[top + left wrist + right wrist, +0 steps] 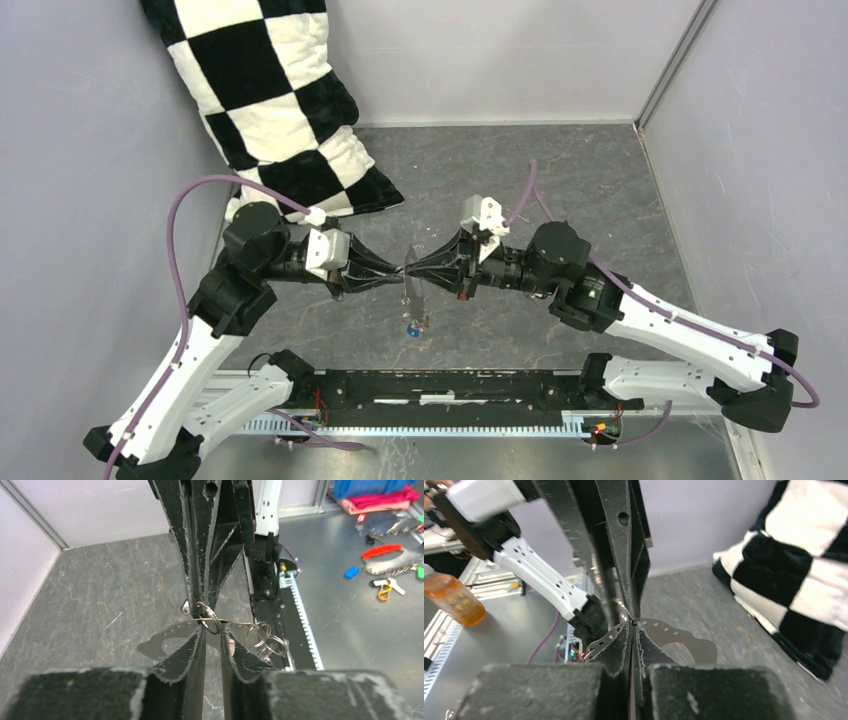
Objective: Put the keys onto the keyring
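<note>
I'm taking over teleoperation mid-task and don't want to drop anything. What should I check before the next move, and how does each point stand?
1. Hold by the right gripper: fingers together at the rim of the keyring; ok.
2. Hold by the left gripper: a slim gap shows between its fingers; cannot tell.
3. The small split ring threaded through the keyring: it overlaps the rim; cannot tell.
4. The blue key below the grippers, hanging or lying: cannot tell.
5. The checkered pillow apart from both grippers: ok.
</note>
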`<state>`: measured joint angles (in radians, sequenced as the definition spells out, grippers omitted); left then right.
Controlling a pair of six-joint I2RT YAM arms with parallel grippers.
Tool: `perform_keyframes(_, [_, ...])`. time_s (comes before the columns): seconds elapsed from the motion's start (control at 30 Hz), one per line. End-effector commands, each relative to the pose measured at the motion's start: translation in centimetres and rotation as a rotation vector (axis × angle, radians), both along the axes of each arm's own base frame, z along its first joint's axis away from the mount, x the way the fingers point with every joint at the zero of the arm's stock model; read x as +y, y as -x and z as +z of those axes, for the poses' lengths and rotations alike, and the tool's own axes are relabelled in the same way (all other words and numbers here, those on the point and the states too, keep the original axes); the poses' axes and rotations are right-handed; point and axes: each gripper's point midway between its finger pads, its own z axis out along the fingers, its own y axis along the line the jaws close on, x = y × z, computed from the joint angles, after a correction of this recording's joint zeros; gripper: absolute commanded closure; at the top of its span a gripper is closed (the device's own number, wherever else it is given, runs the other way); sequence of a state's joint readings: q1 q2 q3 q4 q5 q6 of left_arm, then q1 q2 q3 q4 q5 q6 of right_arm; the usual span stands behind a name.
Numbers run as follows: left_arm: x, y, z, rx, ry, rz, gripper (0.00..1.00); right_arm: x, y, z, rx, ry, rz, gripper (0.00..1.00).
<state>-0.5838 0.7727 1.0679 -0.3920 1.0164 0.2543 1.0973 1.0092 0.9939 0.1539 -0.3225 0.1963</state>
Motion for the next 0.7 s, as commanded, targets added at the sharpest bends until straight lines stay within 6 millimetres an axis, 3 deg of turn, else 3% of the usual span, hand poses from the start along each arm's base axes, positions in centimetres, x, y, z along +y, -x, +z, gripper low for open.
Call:
perform_keyframes(0.0, [0.5, 0.2, -1.3, -0.031, -0.100, -0.013, 0.72, -0.9, -2.7, -0.2, -0.049, 0.172, -0.140, 0.99])
perform_keyframes(0.13, [1.0, -0.6, -2.5, -0.003, -0.167, 0.039, 0.62, -1.7, -3.0, -1.3, -0.057, 0.292, -0.162, 0.99])
perform_keyframes(0.23, [1.2, -1.0, -2.7, 0.014, -0.186, 0.072, 0.60, -2.2, -3.5, -1.6, -0.087, 0.369, -0.175, 0.99])
perform_keyframes(0.5, [0.9, -3.5, -2.2, 0.063, -0.173, 0.204, 0.60, -2.4, -3.9, -2.2, -0.085, 0.419, -0.191, 0.99])
perform_keyframes(0.67, [0.0, -2.8, -1.8, 0.177, -0.155, 0.151, 0.62, -2.3, -4.0, -2.3, -0.079, 0.412, -0.199, 0.99])
